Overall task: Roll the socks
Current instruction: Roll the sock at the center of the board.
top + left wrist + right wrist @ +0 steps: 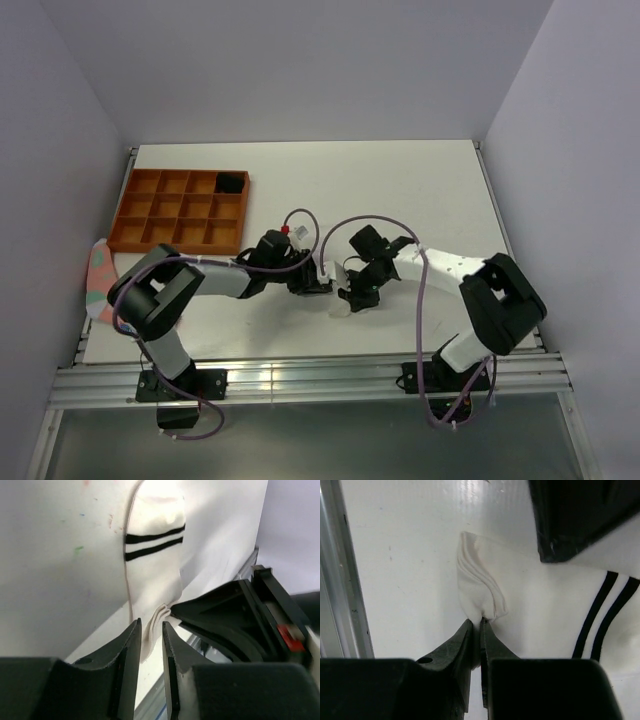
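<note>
My right gripper is closed almost completely. It pinches a bunched fold of the white sock at its very tip. My left gripper is opening, with a narrow slot between its fingers, and the sock's gathered end is only near them, so I do not have hold of it on that side. The sock lies on the table near the front edge, between my 2 grippers. Most of it is spread flat, and its 2 black cuff stripes sit at the end away from my left gripper. In the left wrist view, the tip of my right gripper touches the crumpled fabric just beside my left one. Towards the back left of the table stands an orange tray of compartments, with a dark lump in its back-right compartment — what it is I cannot tell. A pink fabric piece lies at the table's left edge, well apart from the sock.
</note>
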Robot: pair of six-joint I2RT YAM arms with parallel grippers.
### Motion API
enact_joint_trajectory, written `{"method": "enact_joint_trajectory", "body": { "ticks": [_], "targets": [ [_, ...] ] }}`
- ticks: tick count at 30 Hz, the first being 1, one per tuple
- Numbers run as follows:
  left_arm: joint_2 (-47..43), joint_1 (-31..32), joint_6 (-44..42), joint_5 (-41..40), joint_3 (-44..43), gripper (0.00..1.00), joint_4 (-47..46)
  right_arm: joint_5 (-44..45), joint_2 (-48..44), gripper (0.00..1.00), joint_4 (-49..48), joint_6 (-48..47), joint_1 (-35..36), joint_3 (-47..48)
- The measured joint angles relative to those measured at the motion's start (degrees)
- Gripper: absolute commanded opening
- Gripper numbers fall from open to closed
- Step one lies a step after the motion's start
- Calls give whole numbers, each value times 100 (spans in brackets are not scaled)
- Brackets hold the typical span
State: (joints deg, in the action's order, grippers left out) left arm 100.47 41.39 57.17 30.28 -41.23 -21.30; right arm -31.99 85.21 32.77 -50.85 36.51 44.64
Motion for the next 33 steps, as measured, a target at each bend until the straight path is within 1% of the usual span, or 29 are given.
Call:
{"method": "enact_joint_trajectory", "body": {
  "ticks": [5,8,11,15,18,19,21,22,26,33],
  "targets": [
    [-706,153,-37,-977,531,29,-192,-361,754,0,540,-50,-374,568],
    [-1071,529,-227,-1727,673,28,-205,-627,1237,0,927,-87,-623,992],
    [-1440,999,-444,-2417,957,27,-457,-870,1707,0,1394,-149,-855,1429],
    [-1746,1434,-927,-3279,1235,26,-570,-1207,2529,0,2253,-352,-1143,2232],
    [-1753,1674,-1427,-3657,1231,27,-651,-1427,3112,0,2835,-507,-1296,2793],
    [-1744,1744,-1637,-3751,1215,31,-658,-1497,3279,0,3029,-573,-1338,2949],
    [-1720,1829,-1967,-3799,1161,32,-673,-1600,3508,0,3311,-673,-1381,3139],
    [-1694,1860,-2168,-3801,1106,34,-675,-1624,3593,0,3453,-737,-1401,3220],
    [-1464,1904,-2879,-3713,811,38,-686,-1692,3790,1,3783,-890,-1440,3348],
    [-916,1908,-3648,-3154,337,39,-656,-1698,3803,1,3956,-903,-1456,3348]
  ]
}}
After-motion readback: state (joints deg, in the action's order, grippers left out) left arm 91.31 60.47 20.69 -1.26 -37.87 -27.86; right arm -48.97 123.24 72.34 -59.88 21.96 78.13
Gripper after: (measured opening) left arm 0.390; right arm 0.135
